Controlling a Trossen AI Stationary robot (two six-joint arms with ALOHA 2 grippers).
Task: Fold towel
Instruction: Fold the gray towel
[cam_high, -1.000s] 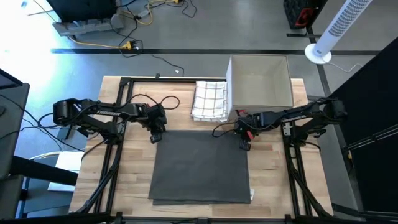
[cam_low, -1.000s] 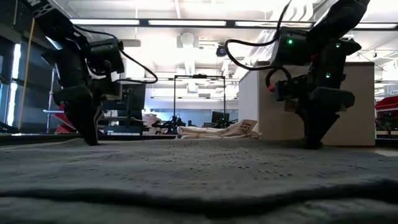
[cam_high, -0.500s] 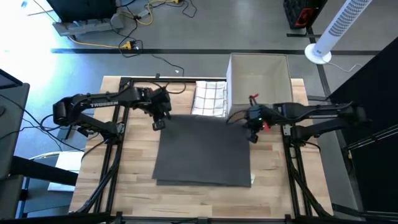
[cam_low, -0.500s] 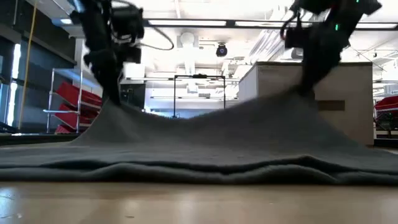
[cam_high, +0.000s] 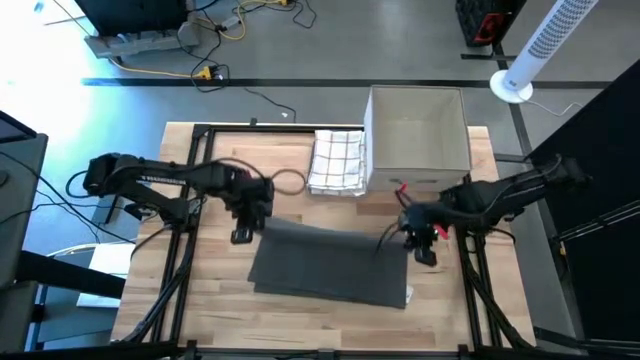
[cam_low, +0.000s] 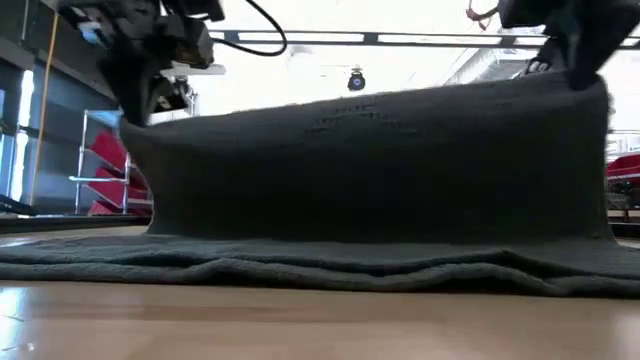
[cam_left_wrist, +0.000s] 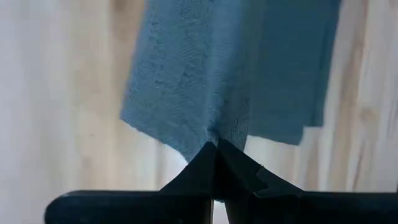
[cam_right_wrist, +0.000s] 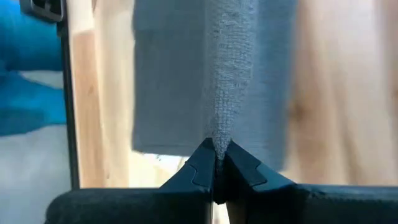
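A dark grey towel (cam_high: 330, 265) lies on the wooden table with its near half flat. Its far edge (cam_low: 360, 105) is raised and stretched between both grippers. My left gripper (cam_high: 243, 234) is shut on the raised edge's left corner, and my right gripper (cam_high: 422, 252) is shut on its right corner. In the low view the raised half stands like a curtain over the flat part (cam_low: 320, 265). My left gripper pinches the towel's raised left corner (cam_left_wrist: 211, 132) between its two shut fingers, which point down. The cloth hangs below them and runs to the flat half on the table. My right gripper pinches the raised right corner (cam_right_wrist: 219, 138) between its two shut fingers, from above. The cloth is bunched into a narrow fold at the fingers. The edge between the two grippers (cam_low: 400, 95) is drawn nearly straight.
A folded white checked towel (cam_high: 337, 160) lies at the table's far edge beside an open cardboard box (cam_high: 418, 130). Bare wood (cam_high: 205, 290) shows to the left and right of the grey towel. A white fan (cam_high: 545, 45) stands on the floor beyond.
Both grippers, shut on the towel's far corners, have risen and then gone toward the table's near edge. The far half has come off the table and now hangs over the near half, which has slid a little away from the table's near edge.
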